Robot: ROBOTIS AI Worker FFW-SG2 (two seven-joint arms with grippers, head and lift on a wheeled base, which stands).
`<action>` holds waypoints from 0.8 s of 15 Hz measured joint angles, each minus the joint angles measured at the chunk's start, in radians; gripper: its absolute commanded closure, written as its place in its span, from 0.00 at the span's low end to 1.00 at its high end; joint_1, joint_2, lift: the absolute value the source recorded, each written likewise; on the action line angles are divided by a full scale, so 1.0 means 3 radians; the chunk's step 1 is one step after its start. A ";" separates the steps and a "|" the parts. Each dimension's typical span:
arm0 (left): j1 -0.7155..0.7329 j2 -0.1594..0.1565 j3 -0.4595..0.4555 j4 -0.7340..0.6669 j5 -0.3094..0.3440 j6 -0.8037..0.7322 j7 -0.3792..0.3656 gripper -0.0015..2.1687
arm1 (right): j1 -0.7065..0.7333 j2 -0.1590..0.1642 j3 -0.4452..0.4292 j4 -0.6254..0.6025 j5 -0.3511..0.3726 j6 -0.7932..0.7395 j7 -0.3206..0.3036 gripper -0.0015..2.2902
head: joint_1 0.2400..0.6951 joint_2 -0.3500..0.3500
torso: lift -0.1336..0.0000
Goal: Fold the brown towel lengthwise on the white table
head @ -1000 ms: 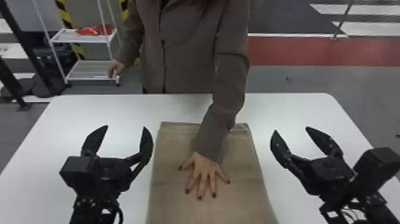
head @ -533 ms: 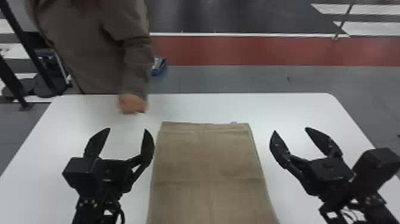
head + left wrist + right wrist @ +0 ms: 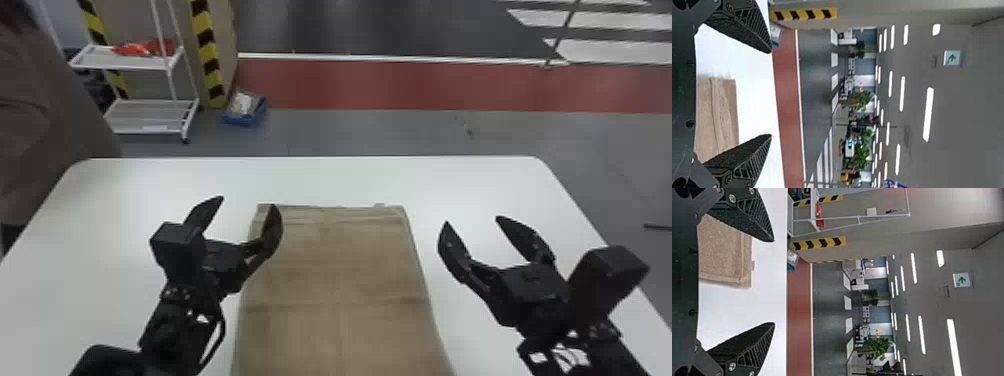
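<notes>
Lying flat on the white table (image 3: 475, 185), the brown towel (image 3: 340, 265) sits between the two arms in the head view, its far edge near the table's far edge and its near part running out past the bottom of that view. A hem crosses it just inside the far edge, a small pale tag (image 3: 379, 205) pokes out there, and a faint crease runs across it farther down. The left gripper (image 3: 247, 202) has its fingers spread wide with nothing between them; its inner finger overlaps the towel's left side in the head view, while the other finger is over bare table. The left wrist view has the same two fingers well apart, the towel's far end seen beyond them. The right gripper (image 3: 472, 221) is released too, fingers parted and empty, over the table to the right of the towel and apart from it. In the right wrist view a towel corner shows partly behind one finger. On the floor beyond the table stand a white trolley (image 3: 120, 61) with a red item (image 3: 135, 49) on its upper shelf, a yellow-and-black striped post (image 3: 207, 45) and, just beside that, a blue box (image 3: 245, 119).
</notes>
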 measured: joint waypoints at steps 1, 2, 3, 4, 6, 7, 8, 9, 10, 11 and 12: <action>-0.0181 -0.0004 -0.0026 0.0176 0.0079 0.0112 -0.0125 0.10 | 0.0000 -0.0002 0.0000 0.0004 0.0004 0.0004 0.0000 0.06 | 1.00 0.38 | 0.16; -0.0331 -0.0007 -0.0036 0.0331 0.0151 0.0228 -0.0206 0.10 | -0.0013 -0.0005 0.0011 0.0027 0.0009 0.0007 0.0000 0.06 | 1.00 0.37 | 0.16; -0.0424 -0.0008 -0.0034 0.0432 0.0187 0.0328 -0.0248 0.10 | -0.0042 -0.0012 0.0035 0.0063 0.0012 0.0007 0.0000 0.06 | 1.00 0.37 | 0.16; -0.0504 -0.0008 -0.0016 0.0535 0.0209 0.0438 -0.0310 0.10 | -0.0085 -0.0023 0.0075 0.0117 0.0012 0.0006 0.0000 0.06 | 1.00 0.38 | 0.16; -0.0629 -0.0009 0.0024 0.0748 0.0246 0.0546 -0.0407 0.14 | -0.0160 -0.0038 0.0141 0.0215 0.0010 -0.0001 0.0000 0.06 | 1.00 0.40 | 0.16; -0.0682 -0.0009 0.0033 0.0855 0.0248 0.0559 -0.0408 0.14 | -0.0196 -0.0045 0.0169 0.0267 0.0008 -0.0008 0.0000 0.06 | 1.00 0.41 | 0.16; -0.0723 -0.0009 0.0036 0.0945 0.0248 0.0563 -0.0408 0.14 | -0.0227 -0.0052 0.0195 0.0318 0.0000 -0.0018 0.0000 0.06 | 1.00 0.42 | 0.16; -0.0754 -0.0009 0.0039 0.1018 0.0248 0.0564 -0.0411 0.14 | -0.0249 -0.0057 0.0220 0.0360 -0.0009 -0.0030 0.0000 0.06 | 1.00 0.44 | 0.16; -0.0786 -0.0009 0.0040 0.1093 0.0245 0.0564 -0.0416 0.15 | -0.0279 -0.0061 0.0252 0.0404 -0.0012 -0.0044 0.0000 0.06 | 1.00 0.45 | 0.16; -0.0814 -0.0009 0.0040 0.1155 0.0232 0.0564 -0.0419 0.15 | -0.0307 -0.0063 0.0282 0.0440 -0.0011 -0.0051 0.0000 0.06 | 1.00 0.45 | 0.16; -0.0832 -0.0009 0.0039 0.1197 0.0221 0.0564 -0.0418 0.15 | -0.0322 -0.0064 0.0302 0.0458 -0.0009 -0.0056 0.0000 0.06 | 1.00 0.46 | 0.16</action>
